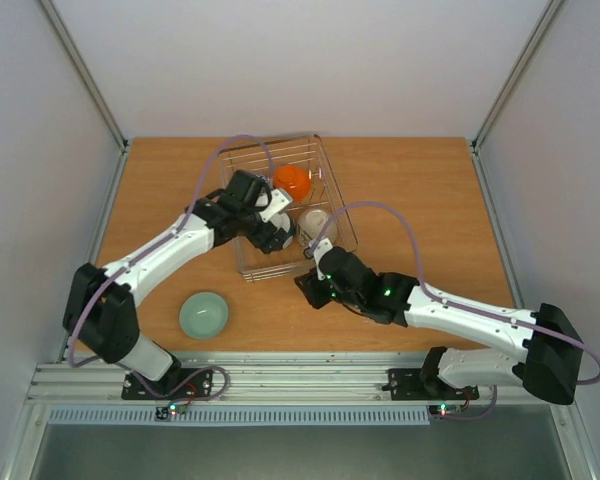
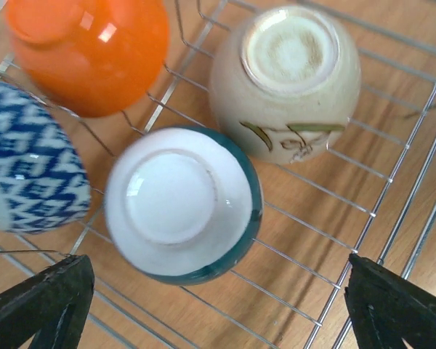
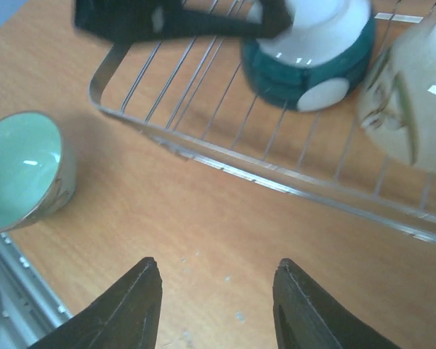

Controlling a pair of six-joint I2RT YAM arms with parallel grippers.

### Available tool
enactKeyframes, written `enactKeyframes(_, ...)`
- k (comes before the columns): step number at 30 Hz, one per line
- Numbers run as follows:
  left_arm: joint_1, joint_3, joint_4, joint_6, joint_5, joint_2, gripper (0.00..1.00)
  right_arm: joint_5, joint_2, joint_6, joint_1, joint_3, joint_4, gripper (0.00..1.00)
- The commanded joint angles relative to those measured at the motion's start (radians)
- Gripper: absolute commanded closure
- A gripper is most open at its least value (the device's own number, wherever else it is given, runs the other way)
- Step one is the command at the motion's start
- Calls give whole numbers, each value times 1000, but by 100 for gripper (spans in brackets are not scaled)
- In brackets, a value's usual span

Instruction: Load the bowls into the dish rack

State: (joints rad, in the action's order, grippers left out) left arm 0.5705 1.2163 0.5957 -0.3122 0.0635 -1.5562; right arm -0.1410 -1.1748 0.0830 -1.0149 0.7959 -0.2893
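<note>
Bowls sat upturned in the wire dish rack. Left gripper gaped above the teal-banded bowl; right gripper gaped over the table near a pale green bowl.

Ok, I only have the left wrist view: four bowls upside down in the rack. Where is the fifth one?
Observer: The pale green bowl stands open side up on the table, outside the dish rack, toward the near left side.
Operator: Is the right gripper carrying anything?
Observer: No. The right gripper is open and empty, well above the table just in front of the rack's near edge.
Operator: Anything between it and that bowl?
Observer: Only bare table. In the right wrist view the bowl lies off to the left of the fingers.
</note>
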Motion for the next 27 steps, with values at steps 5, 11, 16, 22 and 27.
enactKeyframes(5, -96, 39, 36, 61, 152, 191, 4, 53, -146, -42, -149, 65, 46, 57)
enactKeyframes(11, -187, 24, 72, 58, 236, 260, 4, 147, -314, -61, -232, 157, 117, 49)
enactKeyframes(16, -224, -2, 73, 60, 265, 259, 3, 177, -424, -65, -238, 229, 165, 47)
enactKeyframes(22, -240, -10, 75, 61, 292, 262, 3, 223, -559, -55, -238, 349, 183, 47)
enactKeyframes(27, -243, -18, 74, 61, 306, 271, 2, 229, -644, -58, -235, 411, 197, 48)
